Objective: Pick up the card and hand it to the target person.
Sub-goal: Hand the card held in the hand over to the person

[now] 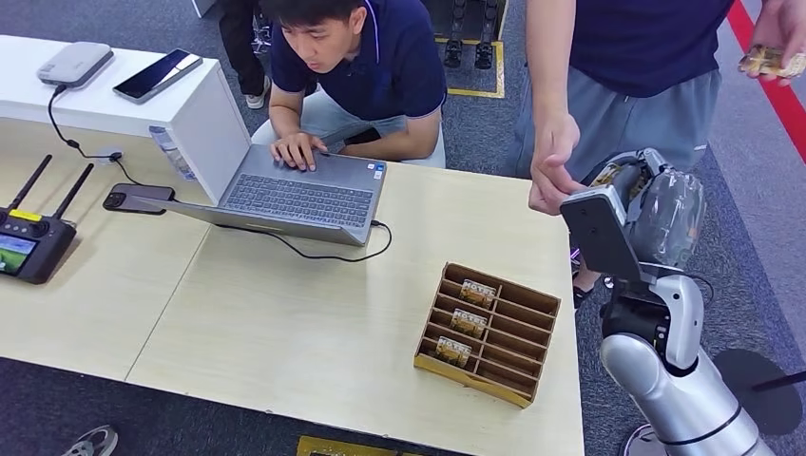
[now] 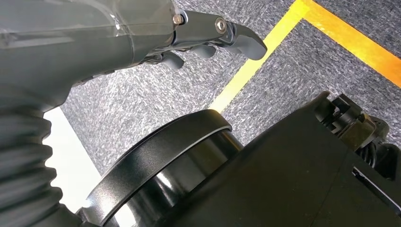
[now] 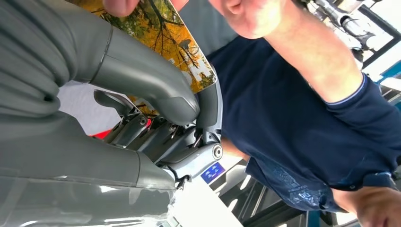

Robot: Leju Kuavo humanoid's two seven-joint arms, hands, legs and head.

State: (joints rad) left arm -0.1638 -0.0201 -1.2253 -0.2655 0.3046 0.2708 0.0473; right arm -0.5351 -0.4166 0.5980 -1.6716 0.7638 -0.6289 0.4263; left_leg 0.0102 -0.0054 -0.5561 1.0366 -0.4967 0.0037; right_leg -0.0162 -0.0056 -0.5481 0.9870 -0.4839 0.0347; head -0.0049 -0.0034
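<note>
While our right hand (image 3: 156,94) is raised beside the standing person (image 1: 618,66), we pinch the autumn-tree card (image 3: 165,38) between thumb and fingers. That person's hand (image 1: 551,176) reaches to our hand, fingertips touching the card's far end. Our left hand (image 2: 208,33) hangs over grey carpet near a yellow floor line (image 2: 265,56), fingers curled slightly apart, holding nothing.

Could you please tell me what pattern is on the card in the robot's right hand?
The card bears yellow-orange autumn foliage; clearest in the right wrist view.
</note>
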